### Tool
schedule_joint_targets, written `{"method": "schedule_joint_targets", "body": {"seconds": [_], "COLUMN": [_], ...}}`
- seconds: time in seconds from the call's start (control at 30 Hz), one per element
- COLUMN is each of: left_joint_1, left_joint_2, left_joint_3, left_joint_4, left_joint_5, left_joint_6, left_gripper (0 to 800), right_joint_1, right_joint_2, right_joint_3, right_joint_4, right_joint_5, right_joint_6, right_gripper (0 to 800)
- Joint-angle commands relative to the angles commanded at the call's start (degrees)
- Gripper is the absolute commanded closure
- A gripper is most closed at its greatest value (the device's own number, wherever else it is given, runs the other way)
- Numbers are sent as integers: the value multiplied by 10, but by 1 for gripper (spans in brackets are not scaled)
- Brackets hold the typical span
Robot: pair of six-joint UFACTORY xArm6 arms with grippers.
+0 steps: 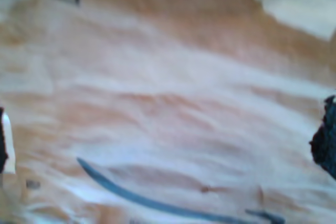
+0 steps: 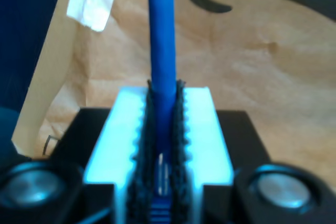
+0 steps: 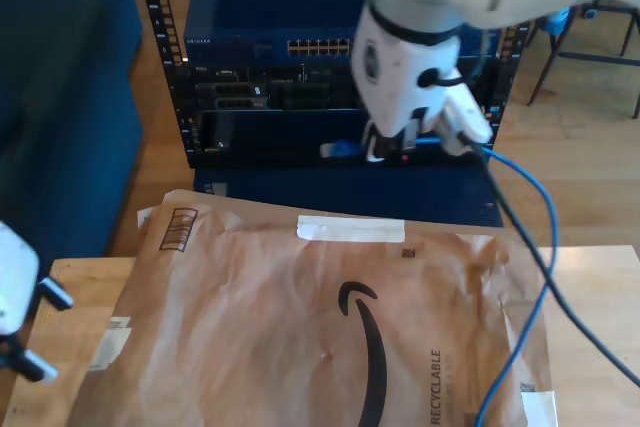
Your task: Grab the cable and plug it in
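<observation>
My second tool (image 2: pixel 164 145) is clamped on the cable (image 2: pixel 161 40), its ridged pads pressed against the blue jacket from both sides, and a pale glint low between them may be the plug, though it is too blurred to be sure. Gripping this close to the end looks deliberate: I judge that a short free length keeps the tip stiff enough to aim. In the exterior view the arm carrying this tool (image 3: pixel 405 142) hangs right in front of the rack (image 3: pixel 250 87), with a row of ports (image 3: pixel 318 47) just above the tool, so the cable end is already near where it has to go. Behind the tool the rest of the cable (image 3: pixel 530 247) trails down in a loose curve across the paper mailer (image 3: pixel 250 317), slack enough not to tug on the grip.

My first tool (image 1: pixel 163 145) has its fingers wide apart, holding nothing, above the mailer with its smile logo beneath the tool.

The mailer carries a curved black arrow-smile logo, the word "RECYCLABLE", a barcode near one corner and a strip of white tape (image 3: pixel 350 230). The rack's labels are too small to read.
</observation>
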Motion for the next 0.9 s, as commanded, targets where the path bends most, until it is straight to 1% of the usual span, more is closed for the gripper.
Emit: {"method": "schedule_joint_targets", "body": {"seconds": [0.1,0.17,0.27,0.37,0.43,0.57,0.63,0.7,0.73,0.8,0.83,0.9], "left_joint_1": [-59,-102,-141,-149,-158,-162,-161,-162,-164,-171,-175,-175], "left_joint_2": [5,14,15,16,16,17,16,17,18,33,39,41], "left_joint_3": [-11,-20,-33,-37,-44,-84,-94,-105,-117,-138,-145,-153], "left_joint_4": [-26,-47,-83,-113,-132,-183,-215,-228,-229,-232,-236,-260], "left_joint_5": [-6,-7,-7,-7,-6,0,2,0,-3,-5,-6,-2], "left_joint_6": [-14,-26,-42,-40,-40,-41,-40,-40,-40,-42,-43,-46], "left_gripper": [0,0,0,0,0,0,0,0,0,0,0,0], "right_joint_1": [-30,-50,-78,-84,-84,-83,-83,-81,-80,-78,-78,-80], "right_joint_2": [-38,-63,-89,-105,-121,-142,-146,-145,-144,-142,-142,-144], "right_joint_3": [17,27,35,42,57,56,54,48,42,34,34,33], "right_joint_4": [15,40,67,71,80,93,104,108,108,110,120,152], "right_joint_5": [19,33,51,69,70,71,72,73,74,74,74,74], "right_joint_6": [1,2,1,5,26,42,53,64,68,76,78,79], "right_gripper": [796,796,796,796,796,797,797,797,797,797,797,796]}}
